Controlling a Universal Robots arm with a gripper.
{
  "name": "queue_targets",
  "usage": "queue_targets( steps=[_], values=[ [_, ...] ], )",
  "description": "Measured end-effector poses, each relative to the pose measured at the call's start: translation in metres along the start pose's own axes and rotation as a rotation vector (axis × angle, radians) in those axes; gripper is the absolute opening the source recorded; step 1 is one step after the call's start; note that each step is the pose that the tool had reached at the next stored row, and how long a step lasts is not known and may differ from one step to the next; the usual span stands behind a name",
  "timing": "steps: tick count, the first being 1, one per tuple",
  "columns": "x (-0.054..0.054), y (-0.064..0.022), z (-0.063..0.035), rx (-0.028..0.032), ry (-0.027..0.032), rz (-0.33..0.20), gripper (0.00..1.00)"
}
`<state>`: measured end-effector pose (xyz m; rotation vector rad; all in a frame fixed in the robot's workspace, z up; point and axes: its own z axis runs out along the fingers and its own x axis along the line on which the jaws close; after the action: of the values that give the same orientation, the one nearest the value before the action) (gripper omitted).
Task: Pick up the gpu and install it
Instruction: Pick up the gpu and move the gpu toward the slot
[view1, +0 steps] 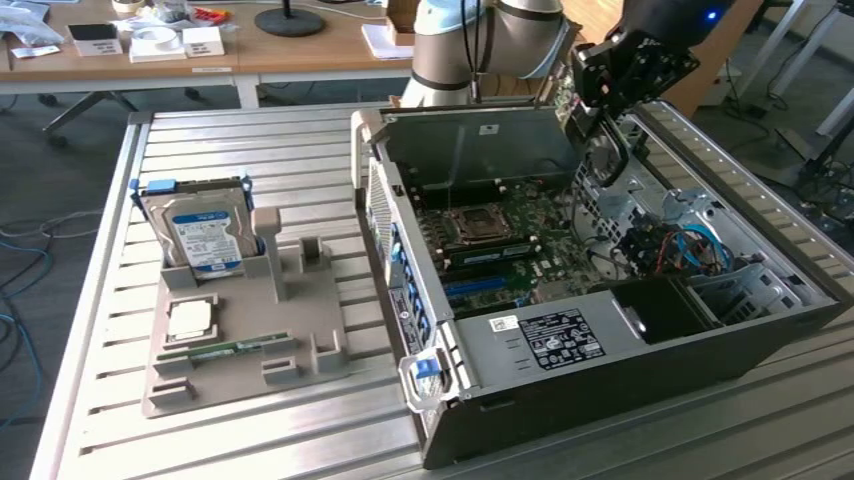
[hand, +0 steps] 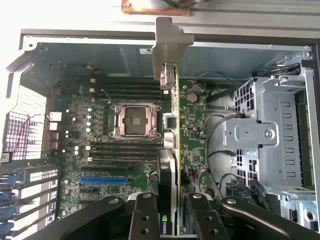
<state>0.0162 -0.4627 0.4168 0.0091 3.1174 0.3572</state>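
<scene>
Right now the jaws pinch the gpu (hand: 169, 150) edge-on, hanging it over the motherboard (hand: 75, 115) inside the open case (view1: 601, 400). I'd worry that any tilt or misalignment jams its edge beside the slot, or snags the loose cables (view1: 687, 245) nearby.

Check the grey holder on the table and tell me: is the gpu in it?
No, the gpu is clamped edge-on in the gripper over the motherboard, away from the holder.
</scene>
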Motion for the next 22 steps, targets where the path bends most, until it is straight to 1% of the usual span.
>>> queue_targets(
  steps=[10,13,18,22],
  values=[
    [0.0000,0.0000,0.0000,0.0003,0.0000,0.000,0.27],
    [-0.0001,0.0000,0.0000,0.0030,0.0000,0.000,0.27],
    [0.0000,0.0000,0.0000,0.0159,-0.0001,0.000,0.27],
    [0.0000,0.0000,0.0000,0.0316,-0.0002,0.000,0.27]
  ],
)
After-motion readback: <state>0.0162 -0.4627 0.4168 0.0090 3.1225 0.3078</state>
